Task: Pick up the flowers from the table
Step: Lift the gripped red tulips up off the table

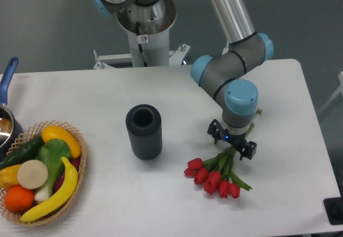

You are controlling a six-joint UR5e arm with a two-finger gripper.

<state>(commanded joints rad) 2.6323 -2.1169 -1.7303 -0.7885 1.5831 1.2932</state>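
Note:
The flowers (213,179), a small bunch of red tulips with green stems, lie on the white table (96,95) at the front right, with the heads pointing toward the front left. My gripper (231,140) points straight down over the stems, just behind the flower heads. Its two black fingers (247,149) stand apart on either side of the stems, so it looks open. The wrist hides the fingertips and the middle of the stems. The stem ends stick out behind the wrist.
A dark grey ribbed cylinder vase (143,131) stands upright at the table's middle, left of the flowers. A wicker basket (75,135) of fruit and vegetables sits at the front left. A pot with a blue handle (6,81) is at the left edge. The robot base (144,30) is at the back.

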